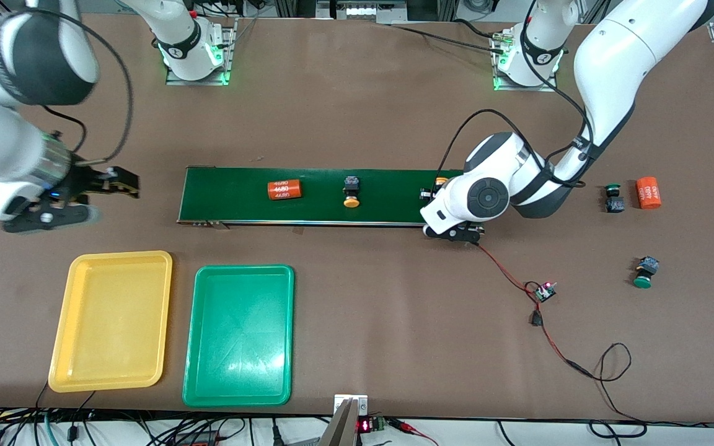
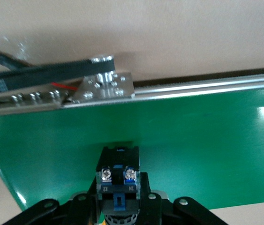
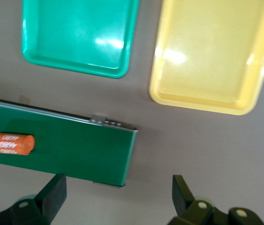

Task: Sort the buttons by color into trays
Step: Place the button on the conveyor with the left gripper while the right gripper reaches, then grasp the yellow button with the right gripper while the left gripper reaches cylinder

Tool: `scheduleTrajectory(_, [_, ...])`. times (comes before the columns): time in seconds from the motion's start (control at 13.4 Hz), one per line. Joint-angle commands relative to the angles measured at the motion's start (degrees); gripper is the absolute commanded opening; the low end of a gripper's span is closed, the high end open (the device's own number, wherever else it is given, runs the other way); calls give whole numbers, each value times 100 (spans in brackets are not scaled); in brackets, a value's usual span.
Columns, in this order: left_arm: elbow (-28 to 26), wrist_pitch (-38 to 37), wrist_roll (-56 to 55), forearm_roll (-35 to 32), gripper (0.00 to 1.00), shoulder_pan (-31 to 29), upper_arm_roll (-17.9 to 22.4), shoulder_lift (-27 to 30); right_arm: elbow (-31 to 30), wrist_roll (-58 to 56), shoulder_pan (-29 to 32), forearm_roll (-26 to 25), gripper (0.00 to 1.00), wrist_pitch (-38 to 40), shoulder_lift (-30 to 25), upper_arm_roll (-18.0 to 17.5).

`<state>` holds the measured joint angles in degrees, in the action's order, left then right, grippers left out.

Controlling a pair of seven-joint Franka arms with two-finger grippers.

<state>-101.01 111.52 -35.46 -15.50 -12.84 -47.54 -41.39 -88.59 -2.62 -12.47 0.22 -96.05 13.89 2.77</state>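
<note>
Empty green tray [image 1: 238, 335] and yellow tray [image 1: 111, 320] wait at seven to eight o'clock while the left gripper [image 2: 119, 206] clamps a yellow button [image 1: 440, 181] at the conveyor belt's [image 1: 320, 195] three-o'clock end, and the right gripper [image 1: 123, 183] hovers open at nine o'clock.

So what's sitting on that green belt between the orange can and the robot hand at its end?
One yellow-capped button lies on the conveyor belt between the orange cylinder and the left gripper, which grips another button; the front view shows it.

green conveyor belt [image 1: 320, 195], orange cylinders [image 1: 284, 189]; wires [image 1: 555, 347]

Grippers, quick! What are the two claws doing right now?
Left gripper: shut on a yellow button over the conveyor belt.
Right gripper: open, holding nothing.
</note>
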Motion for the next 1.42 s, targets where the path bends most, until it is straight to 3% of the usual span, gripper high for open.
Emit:
scheduleTrajectory(0.0, [-103, 81, -163, 3, 99, 1, 25, 114, 61, 103, -325, 494, 100, 8, 227, 40])
scheduleTrajectory(0.3, [107, -15, -181, 99, 100, -70, -106, 341, 61, 1200, -877, 681, 100, -290, 491, 40])
scheduleTrajectory(0.6, [1221, -1049, -172, 653, 100, -254, -256, 421, 61, 2316, -1713, 681, 100, -809, 956, 40])
scheduleTrajectory(0.9, [1505, -2176, -5, 513, 100, -1490, -195, 404, 17, 2913, -2240, 681, 100, -1336, 1449, 40])
scheduleTrajectory(1.05, [1479, -2449, 248, -81, 100, -2062, -159, 377, 17, 3389, -2566, 663, 100, -1748, 1704, 40])
scheduleTrajectory(1.34, [1452, -2679, 1759, -1154, 100, -2767, 59, 307, 8, 3628, -2839, 681, 100, -1891, 1994, 40])
